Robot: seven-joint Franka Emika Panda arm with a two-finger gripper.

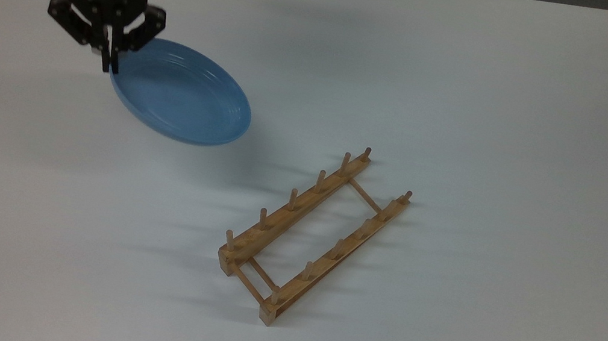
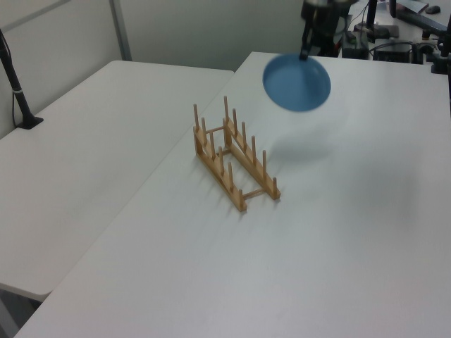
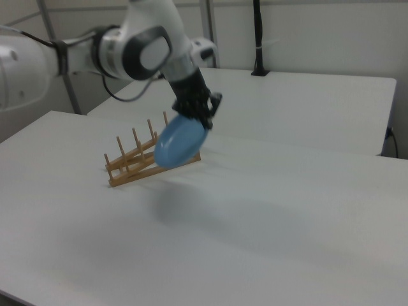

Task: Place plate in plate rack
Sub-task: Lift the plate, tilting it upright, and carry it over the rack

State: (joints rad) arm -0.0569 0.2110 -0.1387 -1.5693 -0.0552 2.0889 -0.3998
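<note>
Bare table (image 1: 474,100) all around plate rack (image 1: 313,233); slots between pegs free.
</note>
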